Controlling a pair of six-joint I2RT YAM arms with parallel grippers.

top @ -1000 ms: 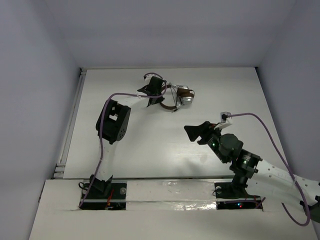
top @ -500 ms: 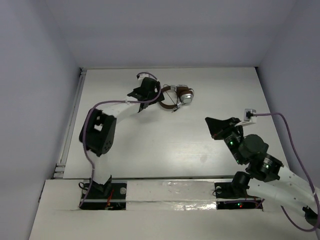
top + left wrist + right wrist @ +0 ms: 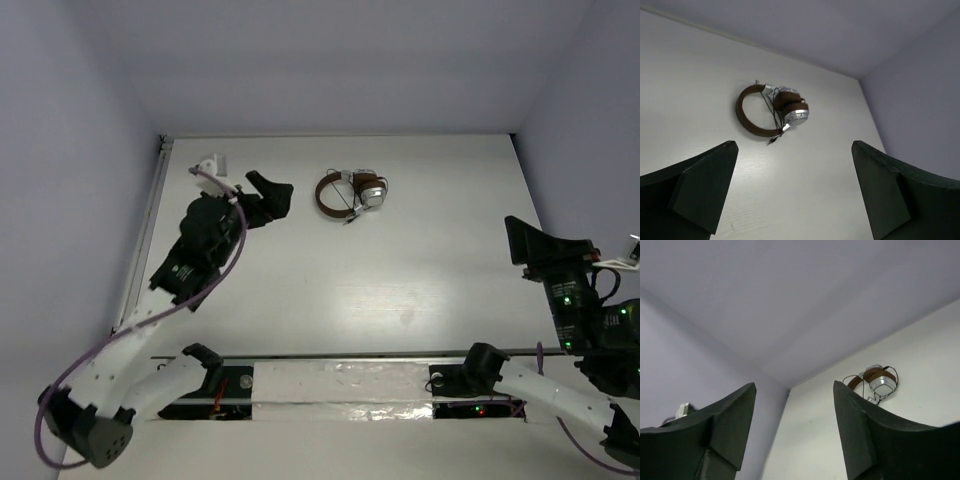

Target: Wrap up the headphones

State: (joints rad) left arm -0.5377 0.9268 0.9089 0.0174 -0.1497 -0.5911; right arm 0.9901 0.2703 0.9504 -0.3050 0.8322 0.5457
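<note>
Leftmost, the left gripper (image 3: 273,192) hangs over the table (image 3: 300,280), its fingers spread wide and empty. Right of it and apart, the headphones (image 3: 350,193) lie flat near the far edge, their cable (image 3: 773,111) looped across the band. Far right, the right gripper (image 3: 520,242) is also spread, holding nothing.

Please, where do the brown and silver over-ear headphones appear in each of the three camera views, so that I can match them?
Top external: brown-banded, silver-cupped headphones lie on the table, upper centre.
Left wrist: headphones just left of centre, above the gap between the dark fingers.
Right wrist: headphones right of centre, just above one dark finger.
Shared landmark: the table's far edge under the lilac wall.
</note>
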